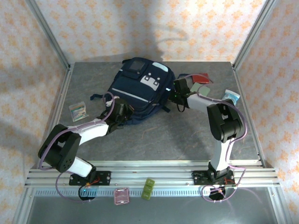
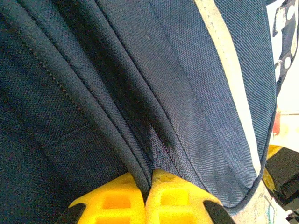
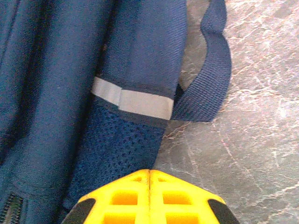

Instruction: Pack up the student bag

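Student bag (image 1: 140, 91) lies flat, far-centre on tabletop (image 1: 182, 140); soft, slack fabric, probably bulky; seams offer best purchase; left end effector (image 2: 146, 183) closed, apparently pinching a seam fold; right end effector (image 3: 149, 173) closed, empty, at mesh side pocket (image 3: 121, 149).

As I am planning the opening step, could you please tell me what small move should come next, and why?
Probably lift the left gripper slightly: its shut fingers seem to pinch a fold of the student bag, while the right gripper sits shut at the mesh side pocket, seemingly holding nothing.
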Controlling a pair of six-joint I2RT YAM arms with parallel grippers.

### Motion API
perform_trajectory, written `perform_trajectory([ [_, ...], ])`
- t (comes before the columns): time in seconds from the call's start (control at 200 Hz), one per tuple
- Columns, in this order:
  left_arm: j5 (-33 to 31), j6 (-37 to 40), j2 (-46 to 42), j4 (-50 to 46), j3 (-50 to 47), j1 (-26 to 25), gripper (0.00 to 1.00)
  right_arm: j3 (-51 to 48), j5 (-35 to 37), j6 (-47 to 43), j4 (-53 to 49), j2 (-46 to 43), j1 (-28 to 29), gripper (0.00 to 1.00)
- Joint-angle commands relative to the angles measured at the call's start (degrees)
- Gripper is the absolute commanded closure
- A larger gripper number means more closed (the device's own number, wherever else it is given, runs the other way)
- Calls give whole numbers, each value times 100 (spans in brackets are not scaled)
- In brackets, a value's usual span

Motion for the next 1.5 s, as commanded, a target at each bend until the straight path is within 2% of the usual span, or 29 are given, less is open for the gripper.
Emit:
perform_trajectory([
  [0.0, 228, 345, -200, 14, 100, 15, 100, -153, -236, 57, 126, -388, 42, 100],
  [0.035, 256, 358, -211, -6, 115, 16, 100, -225, -583, -7, 265, -483, 50, 100],
  [0.055, 275, 366, -218, -1, 122, 13, 100, -281, -778, -62, 365, -554, 73, 97],
  [0.115, 324, 416, -224, -48, 195, 12, 100, -358, -1064, -281, 443, -714, 183, 76],
  [0.18, 395, 549, -258, -175, 344, 54, 100, -326, -1176, -631, 285, -794, 340, 67],
  [0.275, 423, 945, -417, -589, 597, 177, 100, -513, -1248, -1009, 333, -946, 477, 57],
  [0.44, 584, 1779, -808, -1376, 949, 635, 100, -1017, -1890, -1645, 828, -1276, 579, 51],
  [0.596, 615, 2104, -1017, -1657, 1049, 948, 100, -1231, -2256, -2046, 1403, -1246, 656, 51],
  [0.736, 753, 2137, -895, -1616, 1129, 1014, 100, -1954, -2238, -2841, 2856, -1426, 991, 51],
  [0.881, 861, 2061, -774, -1564, 1197, 1014, 100, -1547, -2423, -3103, 2617, -1029, 1034, 51],
  [1.006, 858, 2032, -774, -1563, 1221, 1023, 100, -1474, -2256, -3280, 2785, -852, 1081, 51],
  [1.131, 861, 2006, -799, -1574, 1240, 1023, 100, -1165, -2141, -3521, 2538, -566, 1080, 51],
  [1.301, 861, 1971, -782, -1566, 1266, 1031, 100, -802, -2374, -3832, 2144, -231, 1089, 52],
  [1.386, 885, 1936, -747, -1543, 1256, 1040, 100, -657, -2540, -3971, 1865, -138, 1089, 59],
  [1.497, 917, 1901, -726, -1495, 1239, 1053, 100, -536, -2940, -4008, 1496, -126, 1098, 81],
])
